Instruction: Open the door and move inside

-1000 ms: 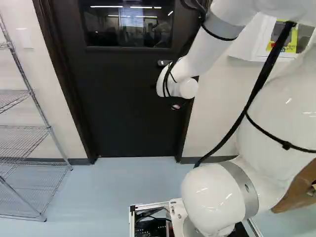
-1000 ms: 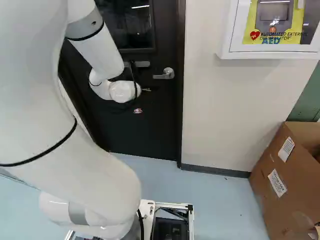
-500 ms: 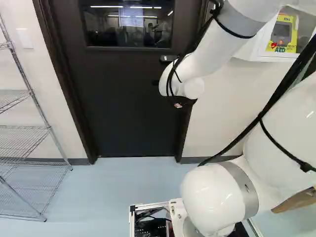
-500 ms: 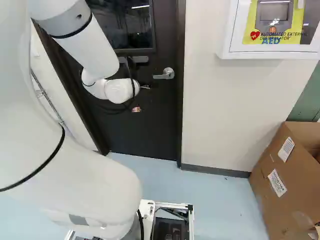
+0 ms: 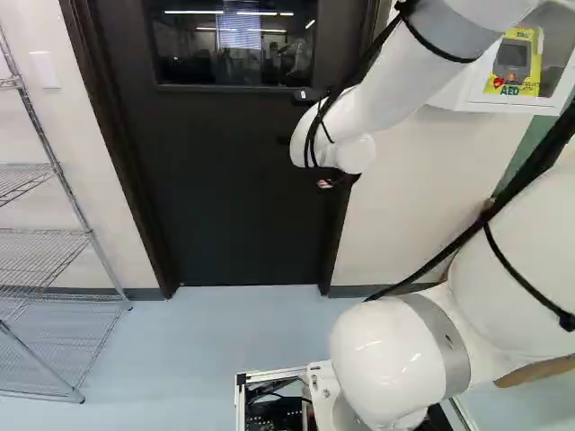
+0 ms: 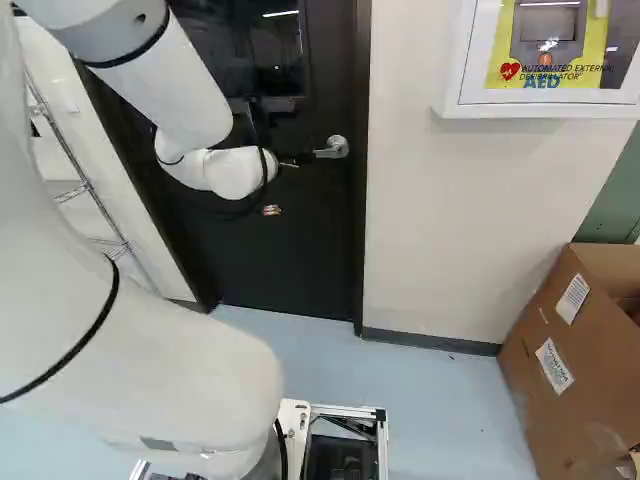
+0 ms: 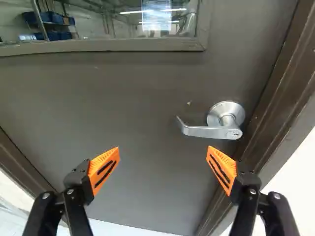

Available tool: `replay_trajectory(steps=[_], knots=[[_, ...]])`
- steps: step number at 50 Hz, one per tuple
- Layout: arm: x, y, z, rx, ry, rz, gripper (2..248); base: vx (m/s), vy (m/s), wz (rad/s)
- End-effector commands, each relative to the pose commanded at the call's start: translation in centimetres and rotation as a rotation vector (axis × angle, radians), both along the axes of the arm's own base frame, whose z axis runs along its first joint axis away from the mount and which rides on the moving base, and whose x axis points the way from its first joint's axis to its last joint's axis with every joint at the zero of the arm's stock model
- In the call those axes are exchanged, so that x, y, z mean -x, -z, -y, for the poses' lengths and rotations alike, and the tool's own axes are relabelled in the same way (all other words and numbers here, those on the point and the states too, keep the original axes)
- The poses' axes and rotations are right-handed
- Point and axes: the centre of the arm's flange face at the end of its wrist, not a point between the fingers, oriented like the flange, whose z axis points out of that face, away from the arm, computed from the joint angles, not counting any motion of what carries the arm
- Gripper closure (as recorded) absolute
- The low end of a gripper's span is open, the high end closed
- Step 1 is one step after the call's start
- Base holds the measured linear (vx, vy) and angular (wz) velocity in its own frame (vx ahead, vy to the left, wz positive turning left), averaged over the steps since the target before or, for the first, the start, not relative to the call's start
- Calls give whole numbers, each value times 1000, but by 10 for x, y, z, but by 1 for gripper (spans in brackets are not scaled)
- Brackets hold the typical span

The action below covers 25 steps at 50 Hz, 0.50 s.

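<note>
Your arm [image 6: 185, 95] has shifted before the closed door [image 5: 234, 197]; the base [image 6: 295, 425] has not moved. Pincer [image 7: 162, 151] is released, lever handle [image 7: 211, 131] ahead, ungripped. Opening and entering both remain.

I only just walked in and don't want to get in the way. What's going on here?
A white robot arm is reaching toward a dark door, apparently to open it. Its gripper is open and holds nothing, with the lever handle ahead of it, not touched. The door sits shut in its frame, so going through is not yet possible.
</note>
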Motion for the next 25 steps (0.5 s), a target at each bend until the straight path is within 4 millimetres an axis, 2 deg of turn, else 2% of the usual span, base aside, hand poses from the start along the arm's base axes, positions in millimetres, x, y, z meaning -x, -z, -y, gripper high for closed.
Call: replay_trajectory(steps=[8, 25], knots=[[-6, -9, 1, -1, 3, 17, 3, 0, 0, 0], [-32, -25, 6, -1, 18, 5, 3, 0, 0, 0]])
